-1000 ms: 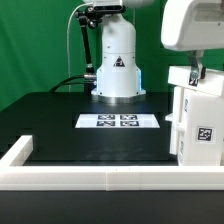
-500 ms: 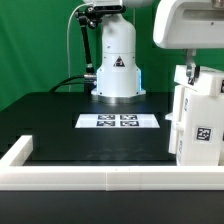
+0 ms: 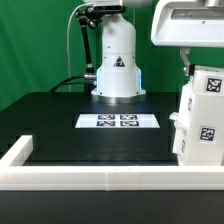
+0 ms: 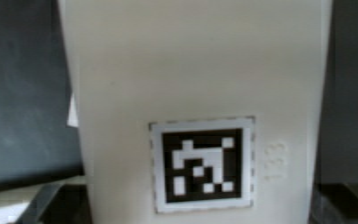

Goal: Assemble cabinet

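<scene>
End effector (image 3: pixel 192 62) sits at the exterior view's right, above the cabinet body (image 3: pixel 203 125); only a dark finger shows beside the top of the white part. Jaws look spread wide, and I judge they are set around the body's upper portion, though I cannot see the contact itself.

Cabinet body: tall white box at the right edge of the dark surface (image 3: pixel 90 145), tilted, top leaning right, tags on its near face. Wrist view is filled by a white panel (image 4: pixel 176 110) with one tag (image 4: pixel 206 165), very close.

Risks, as I judge them:
- Body is off vertical. If my hold is loose or partial it could slip or topple, toward the border frame (image 3: pixel 100 178) or off the right side.
- Much of the body lies outside the exterior view; I cannot check what it may strike there.
- Wide hold on smooth plastic: part may rotate in the jaws.

Marker board (image 3: pixel 118 121) lies mid-surface, well apart to the left, clear of this.
</scene>
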Robot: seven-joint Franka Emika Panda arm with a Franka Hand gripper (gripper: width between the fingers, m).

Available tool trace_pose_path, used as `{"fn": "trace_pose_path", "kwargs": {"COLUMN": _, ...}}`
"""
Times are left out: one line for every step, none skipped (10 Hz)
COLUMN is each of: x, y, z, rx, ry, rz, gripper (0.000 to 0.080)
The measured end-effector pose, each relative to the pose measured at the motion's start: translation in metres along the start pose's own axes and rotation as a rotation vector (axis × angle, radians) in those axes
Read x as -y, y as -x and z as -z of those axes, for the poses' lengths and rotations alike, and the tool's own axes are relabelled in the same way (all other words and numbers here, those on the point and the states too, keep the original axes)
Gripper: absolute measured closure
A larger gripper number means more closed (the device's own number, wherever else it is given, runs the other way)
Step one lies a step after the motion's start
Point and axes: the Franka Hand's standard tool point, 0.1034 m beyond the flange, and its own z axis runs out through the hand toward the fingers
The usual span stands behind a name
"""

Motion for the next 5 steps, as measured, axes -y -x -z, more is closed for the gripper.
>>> {"fn": "trace_pose_path", "kwargs": {"x": -0.003, "y": -0.002, "z": 0.0, "rx": -0.009, "ry": 0.0, "rz": -0.076, "gripper": 0.0236}}
{"fn": "trace_pose_path", "kwargs": {"x": -0.005, "y": -0.003, "z": 0.0, "rx": -0.008, "ry": 0.001, "rz": -0.122, "gripper": 0.0236}}
{"fn": "trace_pose_path", "kwargs": {"x": -0.009, "y": -0.005, "z": 0.0, "rx": -0.007, "ry": 0.004, "rz": -0.185, "gripper": 0.0236}}
{"fn": "trace_pose_path", "kwargs": {"x": -0.012, "y": -0.006, "z": 0.0, "rx": -0.008, "ry": 0.006, "rz": -0.243, "gripper": 0.0236}}
{"fn": "trace_pose_path", "kwargs": {"x": -0.013, "y": -0.007, "z": 0.0, "rx": -0.009, "ry": 0.007, "rz": -0.255, "gripper": 0.0236}}
